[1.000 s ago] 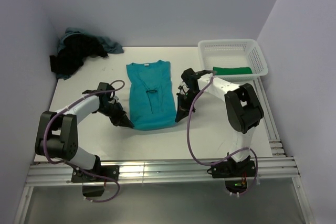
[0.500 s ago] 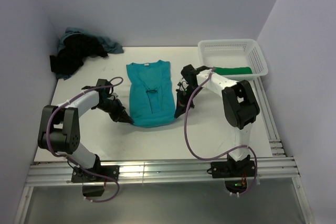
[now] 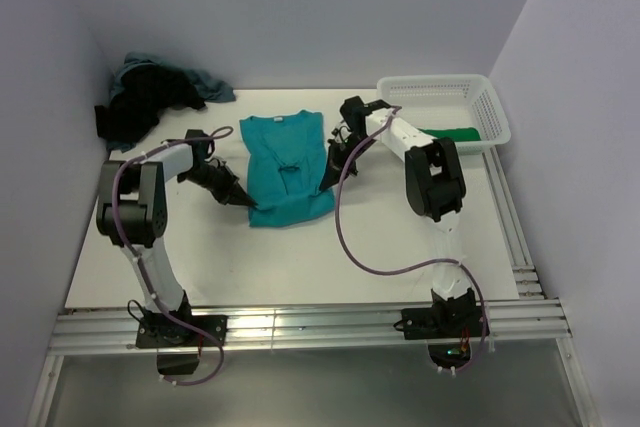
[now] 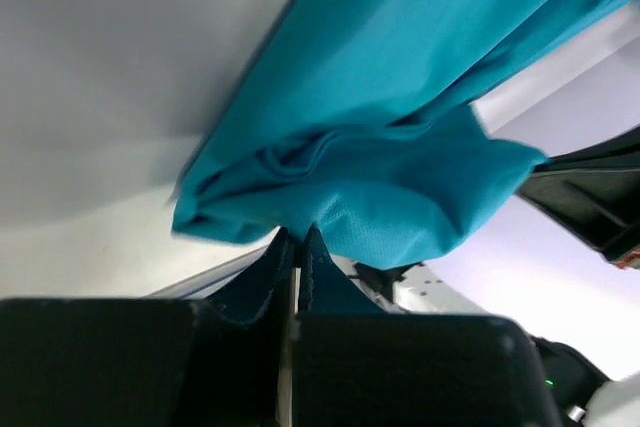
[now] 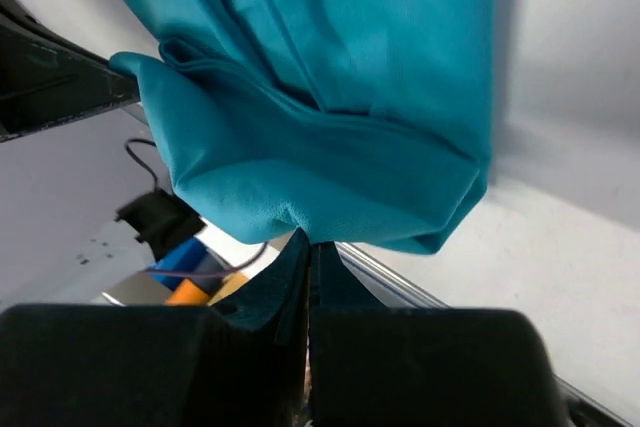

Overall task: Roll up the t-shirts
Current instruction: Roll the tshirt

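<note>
Grip check: clamping left claw (image 4: 297, 237) and right claw (image 5: 308, 242) tight on the near hem corners of the teal t-shirt (image 3: 285, 162), lying collar-away mid-desk (image 3: 300, 257) with that hem bunching over itself. Risking a loose, lopsided roll by losing either thin pinch or advancing one side ahead.

Light in the top view was soft and even, falling from above; the white table (image 3: 300, 257) read bright without burning out; the arms cast only faint, short shadows; a streak of glare lay on the metal rail (image 3: 300, 325) at the near edge; the dark heap of t-shirts (image 3: 145, 107) lost detail. In the wrist views the teal t-shirt (image 4: 400, 77) was well lit, its folds softly shaded; the left gripper (image 4: 298, 237) and right gripper (image 5: 306, 239) were nearly black, underexposed; backgrounds were blurred.
</note>
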